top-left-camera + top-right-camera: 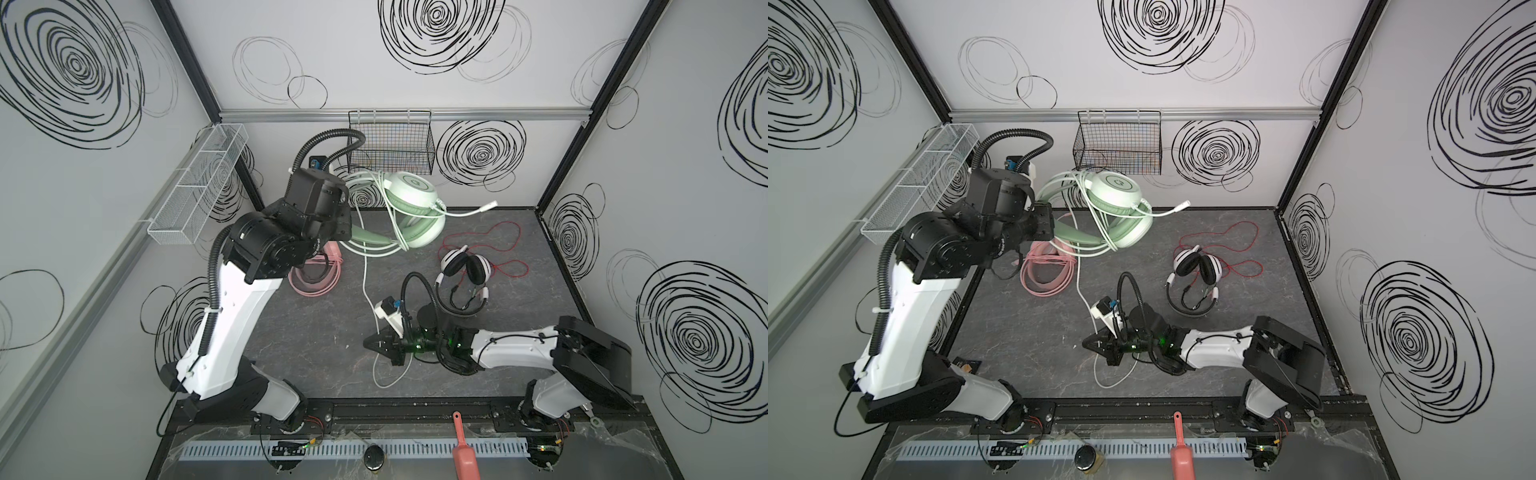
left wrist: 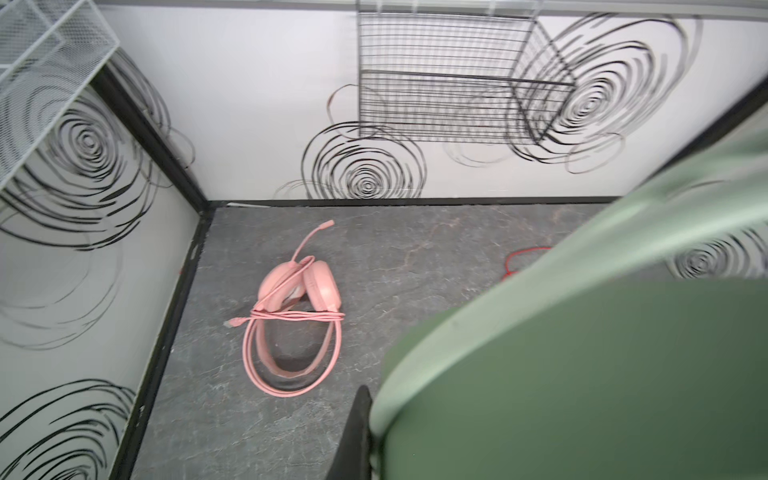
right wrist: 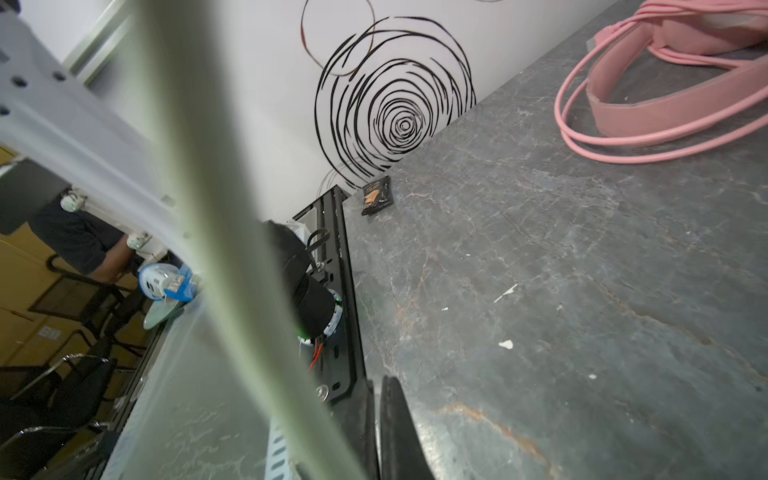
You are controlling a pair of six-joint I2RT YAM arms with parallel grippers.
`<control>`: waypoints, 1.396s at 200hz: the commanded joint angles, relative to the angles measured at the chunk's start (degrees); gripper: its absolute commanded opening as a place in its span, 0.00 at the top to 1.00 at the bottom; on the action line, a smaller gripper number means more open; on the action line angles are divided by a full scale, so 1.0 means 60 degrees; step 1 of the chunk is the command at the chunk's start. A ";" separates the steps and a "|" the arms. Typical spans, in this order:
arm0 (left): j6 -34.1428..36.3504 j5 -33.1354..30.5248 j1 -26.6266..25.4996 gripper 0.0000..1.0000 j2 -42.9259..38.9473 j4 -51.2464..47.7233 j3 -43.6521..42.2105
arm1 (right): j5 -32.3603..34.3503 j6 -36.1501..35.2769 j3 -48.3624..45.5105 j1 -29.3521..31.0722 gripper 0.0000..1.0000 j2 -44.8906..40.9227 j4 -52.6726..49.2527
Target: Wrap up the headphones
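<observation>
green headset (image 1: 417, 226): off the table (image 1: 316, 353), held up at the back-left, above and beside the pink headset (image 1: 316, 275)
left gripper (image 1: 1051, 227): clamped on the headband (image 2: 582, 332), carrying the whole set
right gripper (image 1: 375, 343): low near the table's front middle, jaws closed, looks pinched on the green cable (image 1: 365, 286) near its loose end (contact itself is blurred in the right wrist view)
cable state: several turns lie across the cups (image 1: 409, 188) and headband; one run drops to the right gripper, and a slack loop lies on the table beyond it
axis: long axis runs from the headband at the left gripper out to the cups, roughly left to right in both top views; cups stacked, tilted
pointing: mic boom (image 1: 473, 211) sticks out to the right
handling: likely light; headband springy, cups padded, boom thin and probably bendable; cable soft, floppy and smooth, likely to slide off the cups if slack
grip advice: headband is the firm hold; take the cable close to the free end, keep tension
others: pink headset looks wrapped; white-black headset (image 1: 464, 272) on the right, its red cable (image 1: 500, 239) loose
</observation>
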 commanded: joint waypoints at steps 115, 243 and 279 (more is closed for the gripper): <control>-0.0343 -0.2449 0.0531 1.00 0.0805 0.2147 -0.1241 | 0.6430 -0.2553 0.1952 0.2206 1.00 -0.4006 -0.9740; -0.0836 -0.1973 -0.0541 1.00 -0.0980 0.3278 -0.7477 | 1.3766 -0.5727 0.6116 0.3010 1.00 -0.2485 -1.3844; -0.1001 -0.1930 -0.0595 1.00 -0.1971 0.2942 -0.8274 | 1.5425 -0.8307 0.5092 0.2950 1.00 -0.2629 -1.2108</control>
